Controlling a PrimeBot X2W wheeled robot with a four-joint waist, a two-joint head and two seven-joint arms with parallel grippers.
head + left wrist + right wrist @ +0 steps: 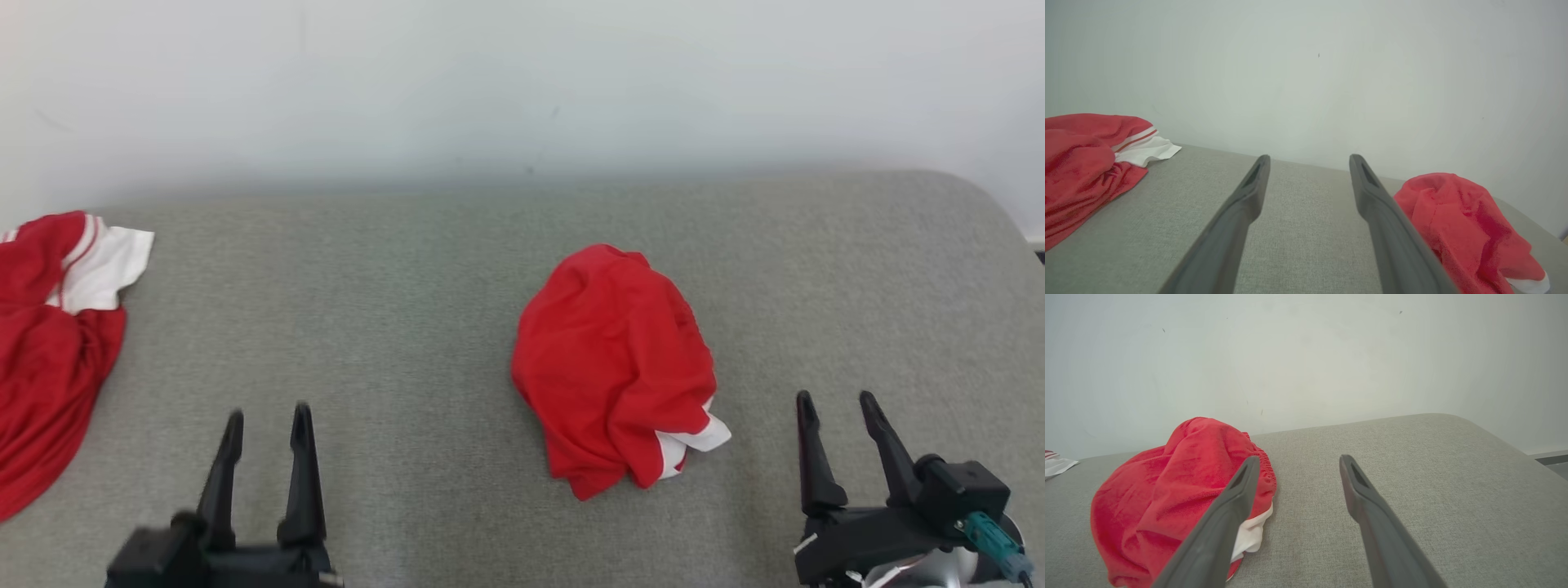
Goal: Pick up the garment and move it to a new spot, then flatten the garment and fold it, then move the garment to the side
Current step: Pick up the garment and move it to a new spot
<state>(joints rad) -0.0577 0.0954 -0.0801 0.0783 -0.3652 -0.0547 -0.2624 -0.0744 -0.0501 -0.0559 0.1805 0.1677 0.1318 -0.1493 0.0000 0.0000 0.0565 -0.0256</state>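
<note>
Left gripper and right gripper are hovering at the near edge, jaws standing apart, holding nothing. Red garment is lying bunched mid-way across the grey cushion, nearer the right gripper. Probably soft, light, floppy; I'd be pinching a raised fold. Another garment is lying far left.

**Red garment bunched in a heap**

The garment is bright red cloth, crumpled into a rounded, wrinkled mound and not spread flat. A piece of white trim pokes out at its near right corner, and a gathered, elastic-looking edge shows along one side in the right wrist view. It lies a little right of the middle of the grey cushion.
</note>
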